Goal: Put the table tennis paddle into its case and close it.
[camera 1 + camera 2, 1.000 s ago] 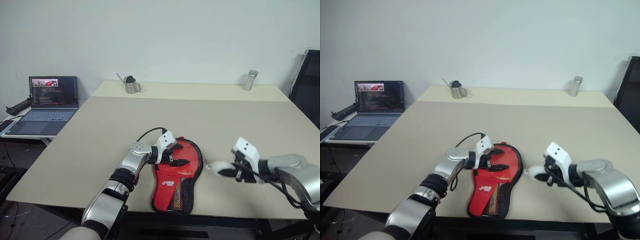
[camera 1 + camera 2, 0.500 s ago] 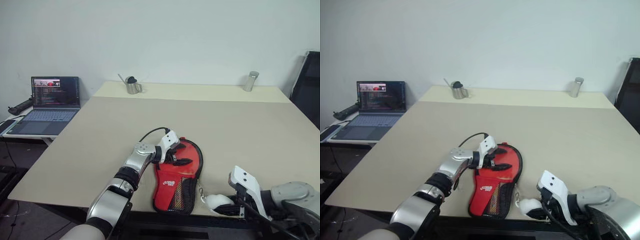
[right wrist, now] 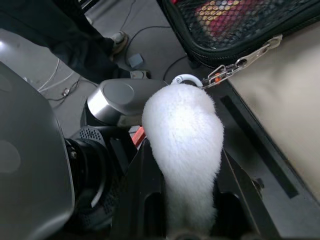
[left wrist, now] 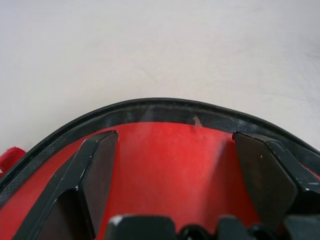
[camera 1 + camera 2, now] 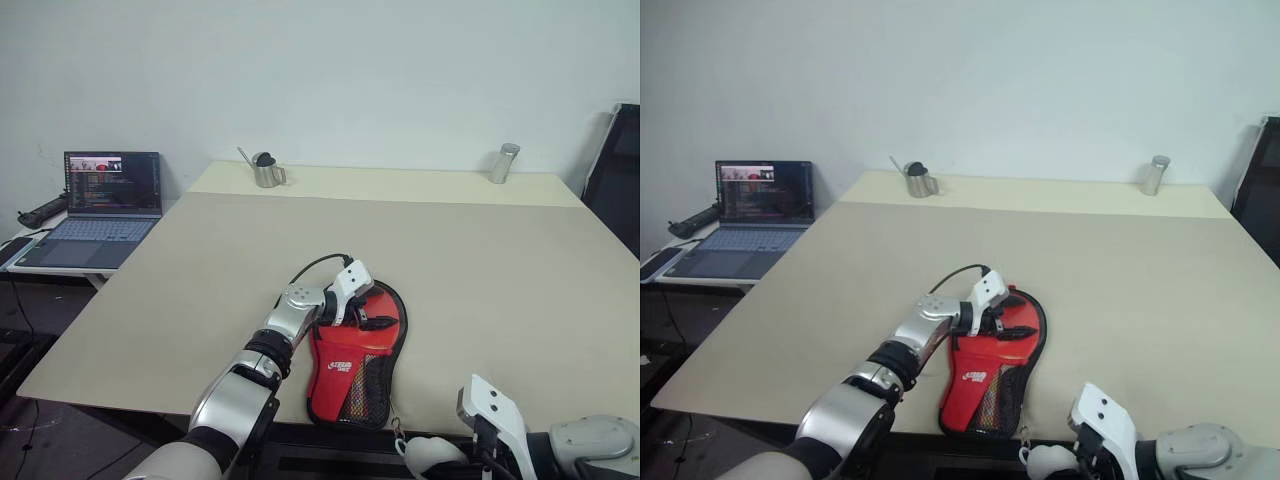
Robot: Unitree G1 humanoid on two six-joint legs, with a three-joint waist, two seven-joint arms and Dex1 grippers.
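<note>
The right claw (image 5: pixel 432 455) — clamped on the white fluffy zip pull (image 3: pixel 184 150) — has drawn back off the worktop (image 5: pixel 480 240) edge. The left claw (image 5: pixel 368 310), spread wide, pins the case (image 5: pixel 355 365) — zipping looks nearly done.

The case (image 5: pixel 355 360) hides whatever is inside it; I cannot tell whether the paddle is there. My right gripper (image 3: pixel 182 200) is cut off by the picture's lower edge, its fingers (image 3: pixel 142 200) largely covered by the white fluffy pom-pom (image 3: pixel 185 135). The laptop (image 5: pixel 95 205) screen text is too small to read.
</note>
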